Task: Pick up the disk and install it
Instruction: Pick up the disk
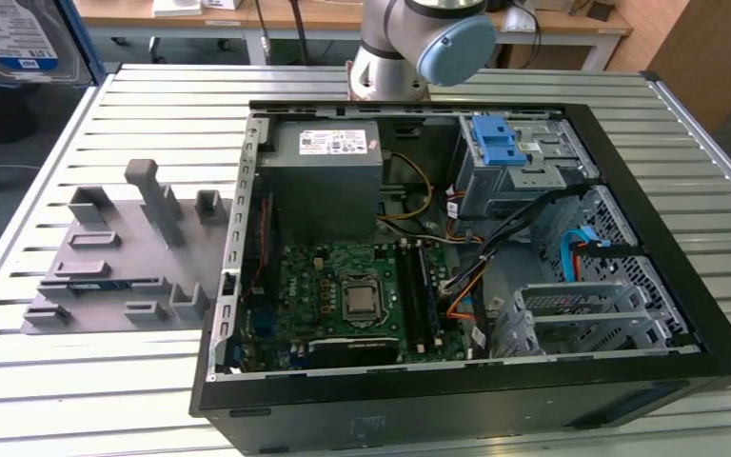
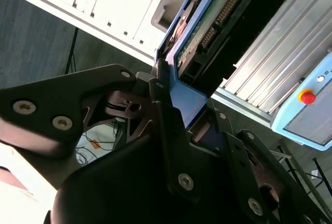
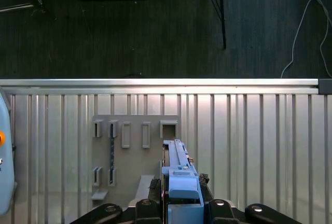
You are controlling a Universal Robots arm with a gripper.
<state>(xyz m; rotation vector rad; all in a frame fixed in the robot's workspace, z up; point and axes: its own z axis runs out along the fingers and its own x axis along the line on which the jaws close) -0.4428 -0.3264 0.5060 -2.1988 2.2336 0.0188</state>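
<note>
Disk (image 3: 175, 154), clamped edge-on by its blue bracket (image 3: 182, 189) in the tool (image 3: 179, 181), is held above the table (image 3: 259, 146), well apart from the case (image 1: 467, 405); slippage on smooth plastic or snagged cables (image 1: 518, 228) may be risked.

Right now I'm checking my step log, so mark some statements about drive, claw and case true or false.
The claw is shut on the blue-framed silver hard drive: true.
The black computer case lies open on the slatted metal table: true.
The drive sits in the grey metal cage with the blue latch: false, it is held clear of the case.
The grey plastic holder is at the exterior view's right of the case: false, its left.
</note>
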